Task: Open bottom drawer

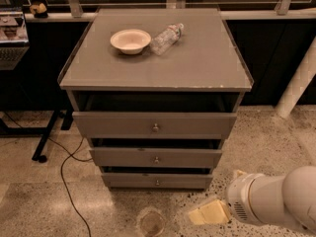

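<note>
The bottom drawer [157, 181] is the slimmest grey front at the foot of the cabinet [155, 125], with a small round knob [157, 182] at its centre. A dark gap shows above its front panel, and its inside is hidden. My gripper [208, 214] is a yellowish tip on the thick white arm [276, 201] at the lower right. It hangs low over the floor, right of and below the drawer's knob, and touches nothing.
Two taller drawer fronts [155, 126] [156, 158] sit above it. A white bowl [130, 40] and a lying plastic bottle [166, 38] are on the cabinet top. A black cable [66, 174] and a stand's foot [42, 149] lie on the floor to the left. A round mark [150, 222] is on the floor in front.
</note>
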Action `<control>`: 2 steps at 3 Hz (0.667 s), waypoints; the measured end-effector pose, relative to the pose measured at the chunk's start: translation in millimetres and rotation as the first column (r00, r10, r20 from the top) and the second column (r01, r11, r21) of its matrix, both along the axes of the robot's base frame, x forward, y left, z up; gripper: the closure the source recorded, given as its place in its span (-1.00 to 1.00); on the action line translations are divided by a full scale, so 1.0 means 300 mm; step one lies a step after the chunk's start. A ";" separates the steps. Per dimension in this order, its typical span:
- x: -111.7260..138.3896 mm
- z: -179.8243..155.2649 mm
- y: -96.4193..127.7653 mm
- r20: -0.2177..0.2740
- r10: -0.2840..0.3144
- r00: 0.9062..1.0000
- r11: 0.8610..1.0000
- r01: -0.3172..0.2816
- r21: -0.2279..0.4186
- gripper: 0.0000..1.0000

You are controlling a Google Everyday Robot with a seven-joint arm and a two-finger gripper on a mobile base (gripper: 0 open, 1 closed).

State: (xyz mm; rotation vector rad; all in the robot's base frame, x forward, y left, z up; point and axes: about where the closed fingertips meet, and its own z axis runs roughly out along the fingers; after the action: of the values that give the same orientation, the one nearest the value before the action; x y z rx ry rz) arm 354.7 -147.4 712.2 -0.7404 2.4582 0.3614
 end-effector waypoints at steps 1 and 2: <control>0.056 -0.120 0.020 0.020 -0.042 0.999 0.998 0.041 0.047 -1.00; 0.248 -0.283 0.055 0.090 -0.062 0.994 0.996 0.056 0.072 -1.00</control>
State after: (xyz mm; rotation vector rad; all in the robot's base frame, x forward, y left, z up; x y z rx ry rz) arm 429.0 -130.8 627.3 -0.6394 2.3626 0.3792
